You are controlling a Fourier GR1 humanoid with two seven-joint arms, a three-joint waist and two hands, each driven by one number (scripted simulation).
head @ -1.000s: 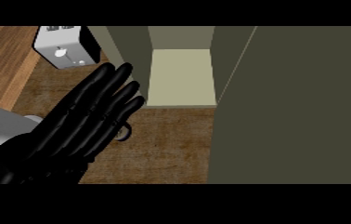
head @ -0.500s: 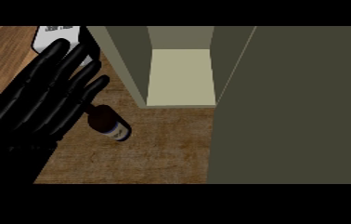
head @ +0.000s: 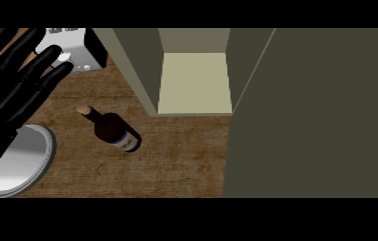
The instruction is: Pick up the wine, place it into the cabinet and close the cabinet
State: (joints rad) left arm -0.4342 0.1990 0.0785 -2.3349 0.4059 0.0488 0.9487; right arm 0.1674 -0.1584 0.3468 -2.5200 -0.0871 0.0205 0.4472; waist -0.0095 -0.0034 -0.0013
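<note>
The wine bottle (head: 112, 130) is dark with a pale cork and a label near its base, and it is on the wooden counter (head: 177, 160) left of centre. Its cork end points to the upper left. My left hand (head: 26, 87) shows at the left edge, open with straight fingers pointing up, a short way left of the bottle and not touching it. The cabinet (head: 196, 82) is open at the top centre, showing a pale bare shelf. Its wide olive door (head: 310, 115) fills the right side.
A white and black appliance (head: 74, 50) sits at the top left behind my hand. The rim of a silver plate (head: 29, 160) shows at the lower left. The cabinet's left wall (head: 136, 70) stands between the bottle and the shelf.
My left hand has moved left and up, away from the centre. The wine bottle it was covering now shows whole.
</note>
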